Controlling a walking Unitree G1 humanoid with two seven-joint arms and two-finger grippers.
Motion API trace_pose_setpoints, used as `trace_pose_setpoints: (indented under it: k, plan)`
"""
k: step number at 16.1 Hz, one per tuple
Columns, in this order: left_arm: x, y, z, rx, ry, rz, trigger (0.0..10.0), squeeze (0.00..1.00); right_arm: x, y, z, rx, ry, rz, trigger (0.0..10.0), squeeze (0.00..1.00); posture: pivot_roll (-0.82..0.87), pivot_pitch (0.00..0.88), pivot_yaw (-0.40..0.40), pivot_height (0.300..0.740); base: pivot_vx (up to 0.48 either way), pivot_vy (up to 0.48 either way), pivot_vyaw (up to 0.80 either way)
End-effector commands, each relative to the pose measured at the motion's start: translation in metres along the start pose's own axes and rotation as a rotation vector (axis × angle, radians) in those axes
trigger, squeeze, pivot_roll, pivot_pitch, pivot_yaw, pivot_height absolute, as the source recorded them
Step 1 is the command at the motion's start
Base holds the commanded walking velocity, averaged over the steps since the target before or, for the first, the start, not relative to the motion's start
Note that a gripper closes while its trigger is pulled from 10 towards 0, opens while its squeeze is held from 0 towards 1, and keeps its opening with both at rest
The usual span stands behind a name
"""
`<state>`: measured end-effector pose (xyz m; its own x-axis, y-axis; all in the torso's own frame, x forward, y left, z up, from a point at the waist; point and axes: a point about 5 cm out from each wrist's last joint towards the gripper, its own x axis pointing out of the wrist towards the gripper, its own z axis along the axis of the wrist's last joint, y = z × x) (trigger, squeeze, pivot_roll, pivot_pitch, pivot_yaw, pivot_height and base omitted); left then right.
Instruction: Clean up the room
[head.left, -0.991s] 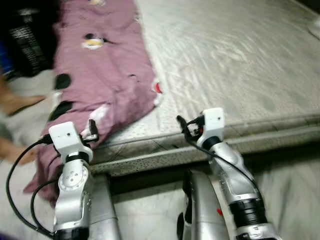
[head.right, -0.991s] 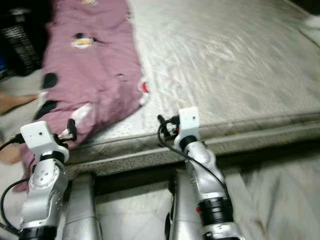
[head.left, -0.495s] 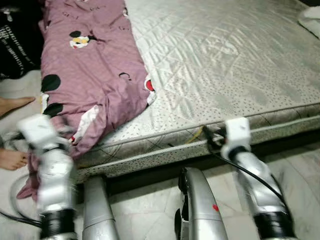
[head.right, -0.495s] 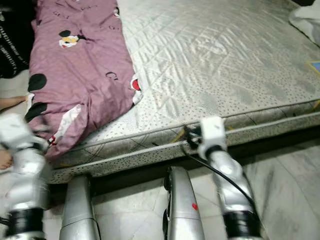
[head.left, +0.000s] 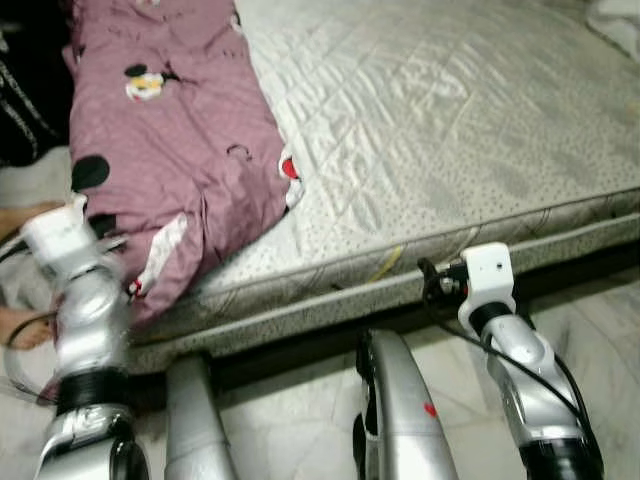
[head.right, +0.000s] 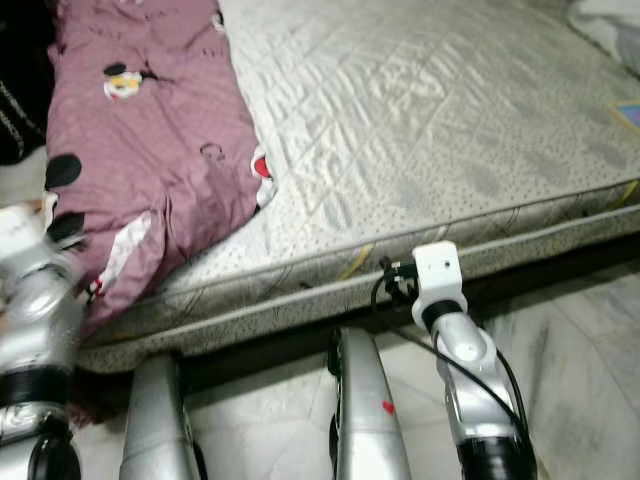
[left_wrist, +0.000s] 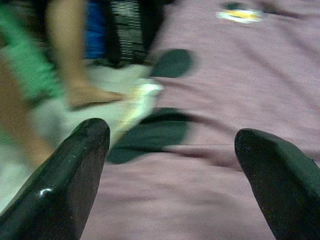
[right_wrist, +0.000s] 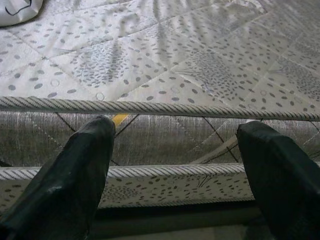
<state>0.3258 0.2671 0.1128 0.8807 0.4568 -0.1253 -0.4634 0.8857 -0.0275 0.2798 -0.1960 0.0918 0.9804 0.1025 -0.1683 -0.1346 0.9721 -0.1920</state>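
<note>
Purple blanket (head.left: 170, 150) — on mattress (head.left: 450, 130)

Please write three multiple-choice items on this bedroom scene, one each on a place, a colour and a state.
1. Where does the blanket lie?
A. On the mattress's left side, drooping over the edge
B. Folded at the mattress's right corner
C. Wholly on the floor

2. What is the blanket's main colour?
A. Green
B. Mauve-pink
C. White

3. How do the left gripper's fingers stand?
A. Shut on the blanket
B. Shut on nothing
C. Open, blanket ahead

Answers: 1 A, it drapes down the mattress's left edge. 2 B, mauve-pink with cartoon prints. 3 C, the left wrist view shows the fingers wide apart.
</note>
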Motion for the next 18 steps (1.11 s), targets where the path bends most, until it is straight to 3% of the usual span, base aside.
trace_pose_setpoints:
  k: [1, 3, 6, 9, 10, 11, 12, 13, 14, 15, 18]
  plan:
    - [0.001, -0.012, -0.002, 0.032, 0.005, -0.065, 10.0, 0.00, -0.003, -0.002, 0.002, -0.016, -0.012, -0.001, 10.0, 0.00, -0.05, 0.118, -0.018, 0.500, 0.000, 0.000, 0.00]
    - [0.001, -0.039, -0.009, 0.048, 0.047, -0.204, 10.0, 0.00, -0.012, -0.009, -0.003, -0.038, 0.007, 0.004, 10.0, 0.00, -0.06, 0.113, -0.024, 0.500, 0.000, 0.000, 0.00]
    - [0.002, -0.058, -0.023, 0.069, 0.128, -0.287, 10.0, 0.00, -0.031, -0.016, -0.019, -0.069, 0.058, 0.008, 10.0, 0.00, -0.09, 0.108, -0.022, 0.500, 0.000, 0.000, 0.00]
    - [-0.012, -0.086, -0.051, 0.145, 0.285, -0.450, 10.0, 0.00, -0.042, -0.017, -0.022, -0.069, 0.072, -0.007, 10.0, 0.00, -0.11, 0.103, -0.011, 0.500, 0.000, 0.000, 0.00]
    - [-0.015, -0.094, -0.054, 0.170, 0.292, -0.488, 10.0, 0.00, -0.041, -0.018, -0.021, -0.070, 0.069, -0.012, 10.0, 0.00, -0.12, 0.103, -0.010, 0.500, 0.000, 0.000, 0.00]
    - [-0.022, -0.108, -0.057, 0.232, 0.283, -0.571, 10.0, 0.00, -0.038, -0.019, -0.019, -0.071, 0.062, -0.019, 10.0, 0.00, -0.12, 0.103, -0.010, 0.500, 0.000, 0.000, 0.00]
    - [-0.042, -0.139, -0.063, 0.295, 0.272, -0.751, 10.0, 0.00, -0.030, -0.020, -0.014, -0.078, 0.044, -0.016, 10.0, 0.00, -0.11, 0.103, -0.019, 0.500, 0.000, 0.000, 0.00]
    - [-0.055, -0.154, -0.068, 0.343, 0.268, -0.855, 10.0, 0.00, -0.026, -0.020, -0.011, -0.081, 0.034, -0.013, 10.0, 0.00, -0.11, 0.101, -0.023, 0.500, 0.000, 0.000, 0.00]
    - [-0.061, -0.159, -0.071, 0.368, 0.265, -0.899, 10.0, 0.00, -0.024, -0.020, -0.010, -0.082, 0.029, -0.011, 10.0, 0.00, -0.11, 0.101, -0.023, 0.500, 0.000, 0.000, 0.00]
    - [-0.085, -0.177, -0.081, 0.496, 0.229, -1.069, 10.0, 0.00, -0.018, -0.019, -0.005, -0.083, 0.015, -0.011, 10.0, 0.00, -0.11, 0.099, -0.027, 0.500, 0.000, 0.000, 0.00]
    - [-0.108, -0.189, -0.085, 0.608, 0.131, -1.220, 10.0, 0.00, -0.015, -0.016, -0.002, -0.082, 0.008, -0.006, 10.0, 0.00, -0.10, 0.100, -0.031, 0.500, 0.000, 0.000, 0.00]
